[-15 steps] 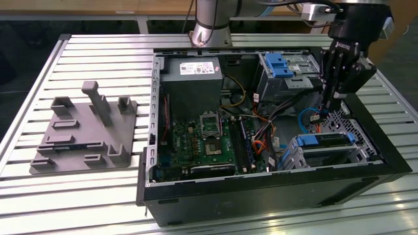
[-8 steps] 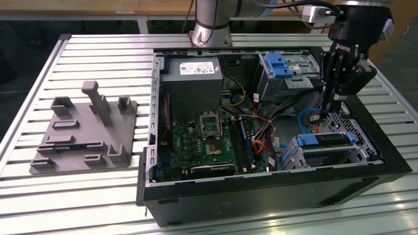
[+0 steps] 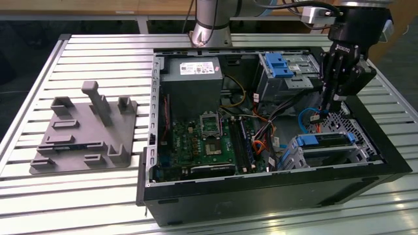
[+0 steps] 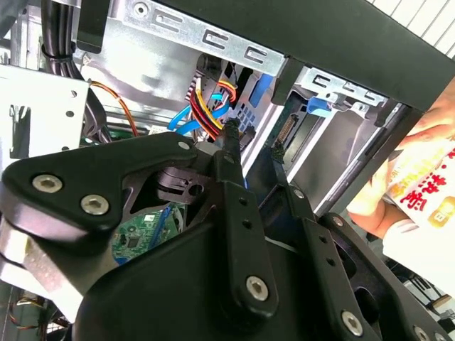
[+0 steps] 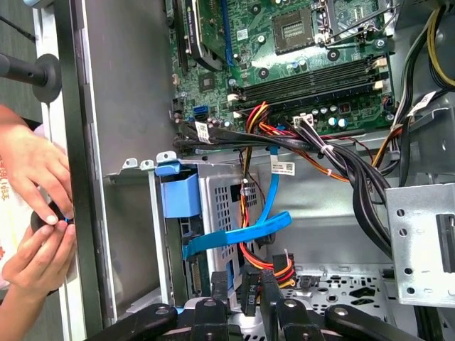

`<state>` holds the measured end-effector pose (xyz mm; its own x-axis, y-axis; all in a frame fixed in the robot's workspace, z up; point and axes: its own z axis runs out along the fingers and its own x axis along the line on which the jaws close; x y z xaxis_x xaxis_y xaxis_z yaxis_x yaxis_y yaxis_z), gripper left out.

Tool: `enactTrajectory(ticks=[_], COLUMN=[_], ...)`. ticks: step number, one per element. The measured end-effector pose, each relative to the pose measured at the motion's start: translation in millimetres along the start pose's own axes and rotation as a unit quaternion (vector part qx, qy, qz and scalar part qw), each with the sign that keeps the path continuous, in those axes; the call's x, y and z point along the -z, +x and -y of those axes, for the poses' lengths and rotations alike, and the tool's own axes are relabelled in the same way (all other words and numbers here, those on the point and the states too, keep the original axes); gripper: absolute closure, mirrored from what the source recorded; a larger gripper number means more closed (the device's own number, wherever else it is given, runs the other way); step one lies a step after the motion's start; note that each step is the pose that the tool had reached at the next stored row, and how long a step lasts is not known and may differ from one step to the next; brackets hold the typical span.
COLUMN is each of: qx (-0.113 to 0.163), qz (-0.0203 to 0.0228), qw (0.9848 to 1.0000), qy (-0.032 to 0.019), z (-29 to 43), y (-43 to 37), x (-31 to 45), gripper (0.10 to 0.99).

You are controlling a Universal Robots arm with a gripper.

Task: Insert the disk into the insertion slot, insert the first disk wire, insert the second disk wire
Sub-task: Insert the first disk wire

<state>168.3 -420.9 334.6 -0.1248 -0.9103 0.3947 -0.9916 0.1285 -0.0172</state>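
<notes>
The disk [image 3: 324, 141] sits seated in the insertion slot [image 3: 326, 155], at the corner of the open computer case [image 3: 261, 192] nearest the camera on the exterior view's right. Its long axis runs across that view from left to right, with a blue carrier end at each side. In the second wrist view a dark port strip [image 4: 284, 130] faces the gripper, though I cannot tell for sure that it is the disk's own. The cage is hemmed in by the black case wall on the exterior view's right and in front. Behind it lies a patch of perforated case floor, open up to the larger bay with the blue latch [image 3: 282, 66]. A blue flat cable [image 5: 242, 231] and a loom of black cables cross the space toward the motherboard [image 3: 202, 142], so the room there is cluttered. The arm reaches down steeply from the far right corner, and the gripper [image 3: 325, 108] hangs just behind the cage, inside the case. Its fingers [image 5: 220, 288] are part open beside a black connector [image 5: 250, 290] trailing red, yellow and black wires, clear of the disk (apart, not plugged in). A person's hands [image 5: 32, 167] rest outside the case wall. A grey fixture [image 3: 85, 132] lies on the slatted table [image 3: 98, 54], well apart from the case.
</notes>
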Motion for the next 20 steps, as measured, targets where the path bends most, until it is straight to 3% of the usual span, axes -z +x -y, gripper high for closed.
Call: enactTrajectory(ticks=[8,11,20], qx=[0.0,0.0,0.0], qz=[0.0,0.0,-0.0001], qw=[1.0,1.0,1.0], qy=[0.0,-0.0002,-0.0003], z=[0.0,0.0,0.0], y=[0.0,0.0,0.0], x=[0.0,0.0,0.0], gripper=[0.78,0.918,0.922])
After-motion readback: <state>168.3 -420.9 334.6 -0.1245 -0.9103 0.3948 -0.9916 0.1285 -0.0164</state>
